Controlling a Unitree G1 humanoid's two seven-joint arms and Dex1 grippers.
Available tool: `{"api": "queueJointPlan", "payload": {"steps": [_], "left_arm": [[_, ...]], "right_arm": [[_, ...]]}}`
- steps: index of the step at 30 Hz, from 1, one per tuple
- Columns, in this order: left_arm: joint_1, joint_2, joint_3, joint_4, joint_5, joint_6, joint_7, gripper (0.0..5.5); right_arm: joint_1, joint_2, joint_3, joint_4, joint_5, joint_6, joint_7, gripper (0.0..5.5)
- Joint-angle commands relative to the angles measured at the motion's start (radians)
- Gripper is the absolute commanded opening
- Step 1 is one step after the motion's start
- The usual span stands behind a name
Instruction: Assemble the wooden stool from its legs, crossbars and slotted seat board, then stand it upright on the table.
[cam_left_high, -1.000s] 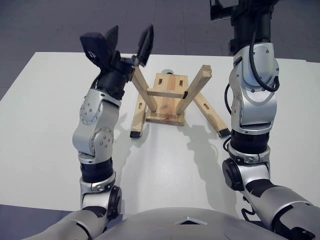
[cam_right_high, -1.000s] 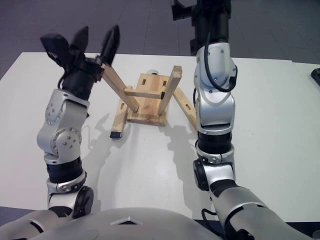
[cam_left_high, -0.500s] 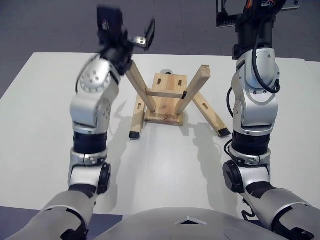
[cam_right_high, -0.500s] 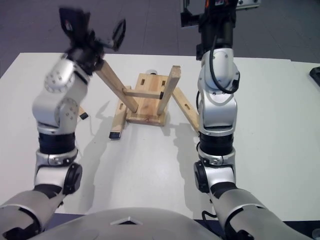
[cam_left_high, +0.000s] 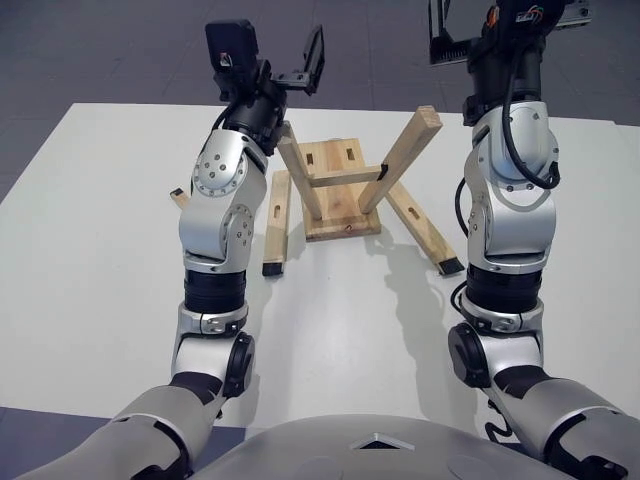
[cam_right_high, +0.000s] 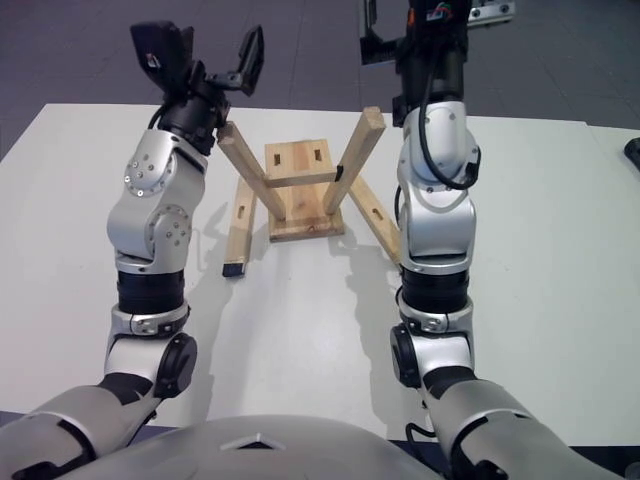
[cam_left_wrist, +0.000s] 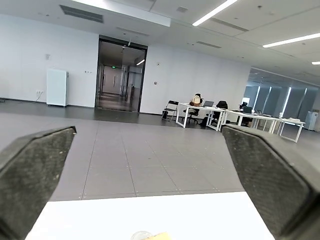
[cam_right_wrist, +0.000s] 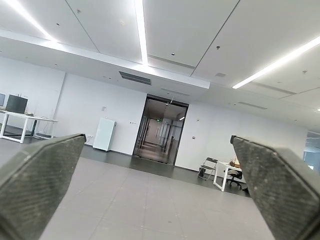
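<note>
The slotted seat board (cam_left_high: 340, 190) lies flat on the white table (cam_left_high: 100, 250). Two legs (cam_left_high: 300, 175) (cam_left_high: 405, 155) slant up from it, joined by a crossbar (cam_left_high: 345, 178). Two loose legs lie flat, one left of the board (cam_left_high: 275, 220) and one to its right (cam_left_high: 425, 230). My left gripper (cam_left_high: 280, 65) is open, raised just beyond the top of the left upright leg, holding nothing; its fingers (cam_left_wrist: 30, 170) stand wide apart. My right gripper (cam_right_wrist: 157, 185) is open and empty, held high on the right arm (cam_left_high: 510, 160) beside the right upright leg.
A small wooden piece (cam_left_high: 178, 197) lies on the table left of my left arm. The near half of the table is bare white surface. Grey floor lies beyond the far table edge (cam_left_wrist: 150, 215).
My left arm moved slightly away at the same height, from the near side of the left upright leg to beyond its top. The seat board with its legs shifted slightly farther away and the legs stand steeper.
</note>
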Motion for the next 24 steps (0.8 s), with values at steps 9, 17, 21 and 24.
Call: {"api": "queueJointPlan", "payload": {"steps": [9, 17, 21, 24], "left_arm": [[-0.039, 0.213, 0.440, -0.225, -0.105, -0.030, 0.154, 5.39], [0.074, 0.149, 0.343, -0.228, -0.071, -0.017, 0.177, 5.40], [0.112, 0.093, 0.285, -0.209, -0.043, -0.027, 0.203, 5.40], [0.129, 0.075, 0.275, -0.199, -0.032, -0.039, 0.209, 5.40]], "right_arm": [[0.205, -0.142, 0.238, -0.258, 0.369, 0.156, 0.458, 5.40], [0.263, -0.086, 0.427, -0.020, 0.159, 0.099, 0.353, 4.39], [0.250, -0.026, 0.435, 0.035, 0.138, 0.086, 0.325, 3.73], [0.226, 0.034, 0.430, 0.106, 0.131, 0.069, 0.301, 3.20]]}}
